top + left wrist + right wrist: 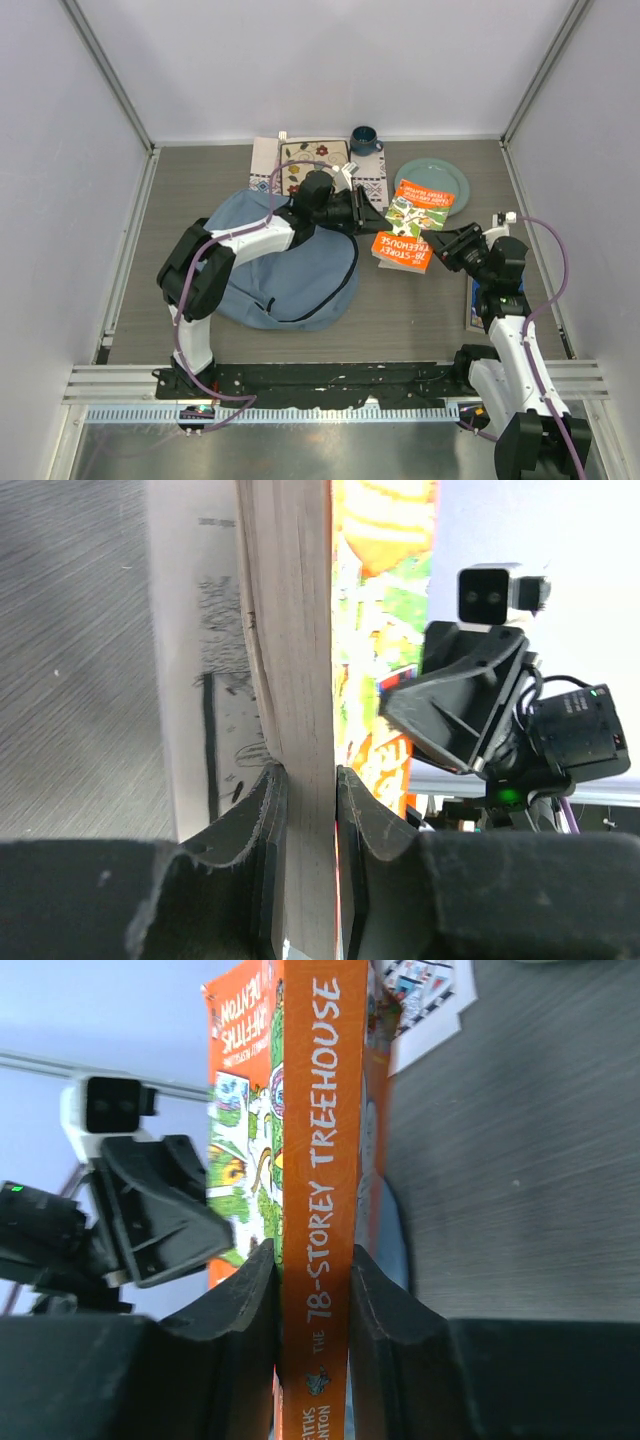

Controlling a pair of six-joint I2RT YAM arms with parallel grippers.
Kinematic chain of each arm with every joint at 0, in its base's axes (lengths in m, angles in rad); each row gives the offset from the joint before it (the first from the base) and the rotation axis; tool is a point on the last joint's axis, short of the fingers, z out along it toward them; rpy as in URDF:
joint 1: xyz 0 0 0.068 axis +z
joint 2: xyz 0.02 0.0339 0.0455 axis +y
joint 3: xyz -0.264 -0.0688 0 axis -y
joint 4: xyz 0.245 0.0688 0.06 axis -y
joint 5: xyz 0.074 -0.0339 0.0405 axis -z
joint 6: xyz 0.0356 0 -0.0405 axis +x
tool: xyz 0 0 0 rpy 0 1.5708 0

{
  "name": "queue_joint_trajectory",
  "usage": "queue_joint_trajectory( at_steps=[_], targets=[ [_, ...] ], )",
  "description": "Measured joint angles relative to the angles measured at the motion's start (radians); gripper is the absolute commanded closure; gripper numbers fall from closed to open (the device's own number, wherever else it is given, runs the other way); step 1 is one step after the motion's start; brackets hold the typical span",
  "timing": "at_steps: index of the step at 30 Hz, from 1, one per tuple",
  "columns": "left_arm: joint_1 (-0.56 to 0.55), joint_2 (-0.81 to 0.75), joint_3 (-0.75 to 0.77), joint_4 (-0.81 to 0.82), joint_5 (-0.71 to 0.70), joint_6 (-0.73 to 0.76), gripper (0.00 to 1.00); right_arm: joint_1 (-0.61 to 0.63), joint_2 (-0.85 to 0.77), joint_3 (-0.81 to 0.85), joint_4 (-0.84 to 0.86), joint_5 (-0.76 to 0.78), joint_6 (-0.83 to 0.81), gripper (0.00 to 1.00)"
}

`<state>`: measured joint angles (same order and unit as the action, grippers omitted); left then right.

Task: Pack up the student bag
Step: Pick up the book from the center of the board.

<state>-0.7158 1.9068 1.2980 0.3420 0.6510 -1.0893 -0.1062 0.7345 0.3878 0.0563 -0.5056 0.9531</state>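
Currently the left gripper (310,775) is narrowed onto the book (285,630). Both fingers press against the page block on its open-edge side. The right gripper (312,1255) clamps the opposite side, one finger flush against each face of the orange spine, which reads "The 78-Storey Treehouse". The book spans the gap between the two grippers. In the top view its front cover faces up and it sits skewed to the table (400,310) edges. Its underside is clear of the table.

The far corner of the book overlaps the near left part of a teal plate (450,178). Beyond the left gripper lies a patterned mat (300,160). A dark blue mug (364,139) stands at the far right corner of the mat, near the back wall.

The bag (300,280) lies flat on the table left of centre, just beside the book. Its dark zipper line curves along its right side. The left arm reaches across the upper part of the bag. A flat item (470,300) lies at the right edge, mostly hidden by the right arm and too covered to identify.
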Motion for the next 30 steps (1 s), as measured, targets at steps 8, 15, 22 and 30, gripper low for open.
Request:
queue_joint_trajectory(
  at_steps=[8, 15, 22, 30],
  targets=[
    [0.011, 0.000, -0.015, 0.022, -0.003, -0.021, 0.71, -0.001, 0.000, 0.000, 0.087, -0.033, 0.049, 0.99],
    [0.012, -0.009, -0.052, 0.050, 0.002, -0.035, 0.21, 0.005, 0.000, 0.002, 0.113, -0.081, 0.078, 0.99],
    [0.033, -0.060, -0.087, 0.091, 0.002, -0.051, 0.10, 0.013, 0.000, 0.004, 0.167, -0.170, 0.131, 0.99],
    [0.085, -0.066, -0.087, 0.186, 0.007, -0.097, 0.04, 0.014, 0.001, 0.013, 0.292, -0.248, 0.232, 0.99]
  ],
)
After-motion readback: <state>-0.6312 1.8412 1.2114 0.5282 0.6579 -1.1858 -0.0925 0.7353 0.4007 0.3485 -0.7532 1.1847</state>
